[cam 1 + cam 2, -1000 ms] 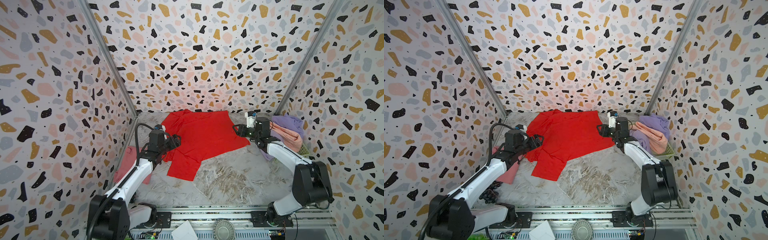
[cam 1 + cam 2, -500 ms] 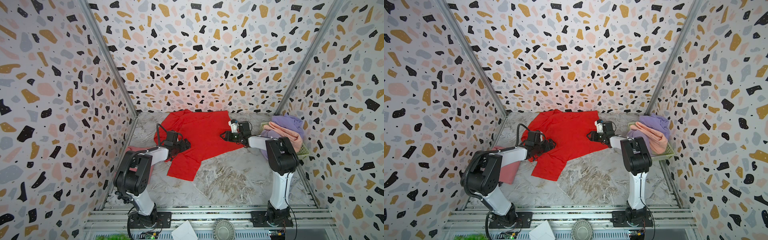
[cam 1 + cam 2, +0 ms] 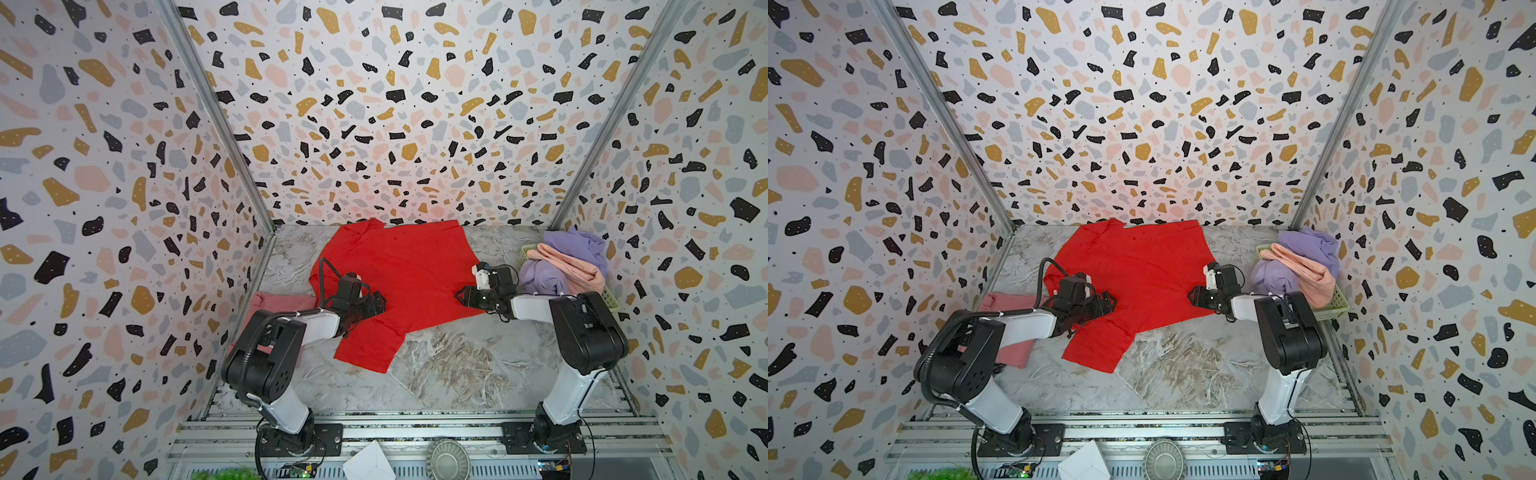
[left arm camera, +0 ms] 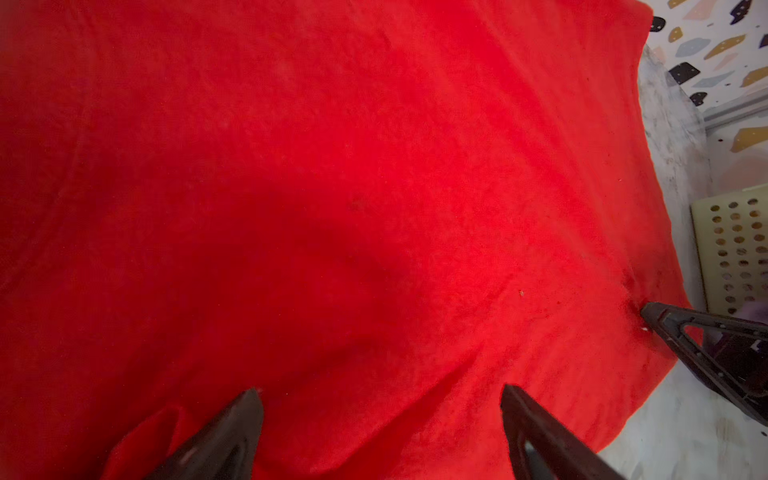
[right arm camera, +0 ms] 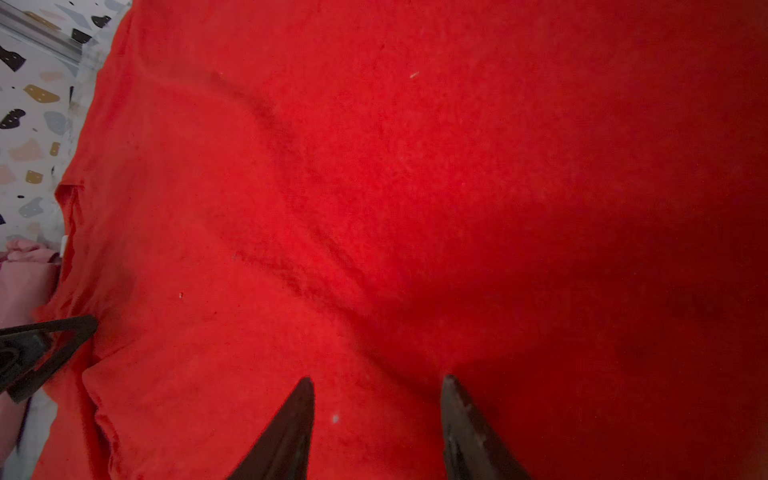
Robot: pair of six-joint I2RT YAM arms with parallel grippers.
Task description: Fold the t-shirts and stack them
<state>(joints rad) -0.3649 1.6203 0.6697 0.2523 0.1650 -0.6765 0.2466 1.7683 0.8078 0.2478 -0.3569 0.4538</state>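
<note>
**Red tee laid out between two robot arms.** A bright red t-shirt (image 3: pixel 399 274) is seen spread almost flat on the marble-patterned tabletop (image 3: pixel 457 365). Its far edge reaches the foot of the speckled back wall, and one flap is turned toward the arms' bases.

The left fingers (image 3: pixel 376 301) are held over the shirt's left side, just inside its edge. In the left wrist view they (image 4: pixel 237 428) are shown wide apart, with bare red cloth between them and nothing clamped.

The right fingers (image 3: pixel 461 296) are set at the shirt's right edge. In the right wrist view they (image 5: pixel 291 424) are also parted, though less widely. Red fabric is visible in the gap, and no fold is pinched.

Just left of the red shirt, a dusty rose t-shirt (image 3: pixel 1013 353) is laid flat in a neat rectangle and is partly hidden by the left arm.

To the right of the red shirt, near it but not touching, a lavender t-shirt (image 3: pixel 577 245) and a peach t-shirt (image 3: pixel 569 266) are heaped crumpled in a pale green basket (image 3: pixel 1337 305). The peach one is draped across the lavender.
</note>
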